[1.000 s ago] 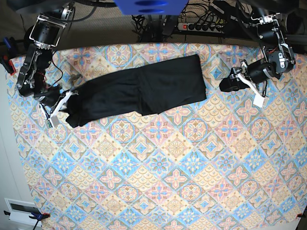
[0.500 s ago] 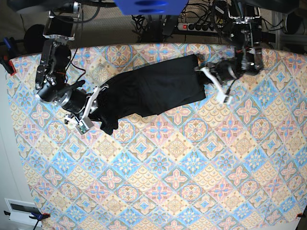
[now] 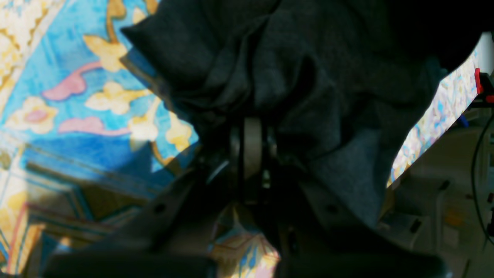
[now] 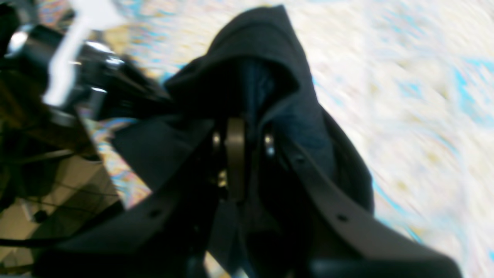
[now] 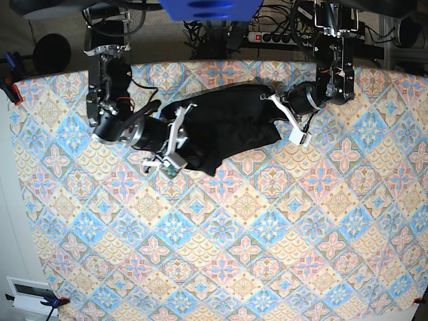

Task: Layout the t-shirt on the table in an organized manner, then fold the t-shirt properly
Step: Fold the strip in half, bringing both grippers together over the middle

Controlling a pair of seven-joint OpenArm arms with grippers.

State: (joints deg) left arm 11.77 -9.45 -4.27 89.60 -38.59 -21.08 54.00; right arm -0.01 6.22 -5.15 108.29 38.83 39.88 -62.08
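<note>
The black t-shirt (image 5: 231, 124) lies bunched near the far edge of the patterned table (image 5: 234, 254). In the base view my right gripper (image 5: 182, 142) is at the shirt's left end, shut on a fold it holds over the body. The right wrist view shows dark t-shirt fabric (image 4: 297, 116) draped around that shut gripper (image 4: 235, 133). My left gripper (image 5: 279, 110) sits at the shirt's right edge. Seen from the left wrist, this gripper (image 3: 251, 133) is shut with gathered t-shirt cloth (image 3: 308, 77) pinched between its fingers, just above the table cloth (image 3: 77, 116).
Behind the table's far edge run a power strip (image 5: 281, 37) and cables. A red clamp (image 5: 9, 90) grips the left edge of the table. A white box (image 5: 30, 294) sits on the floor at the lower left.
My right gripper carried the shirt's left end to the right, shortening the spread. My left gripper moved in from the right and shut on the shirt's right edge.
</note>
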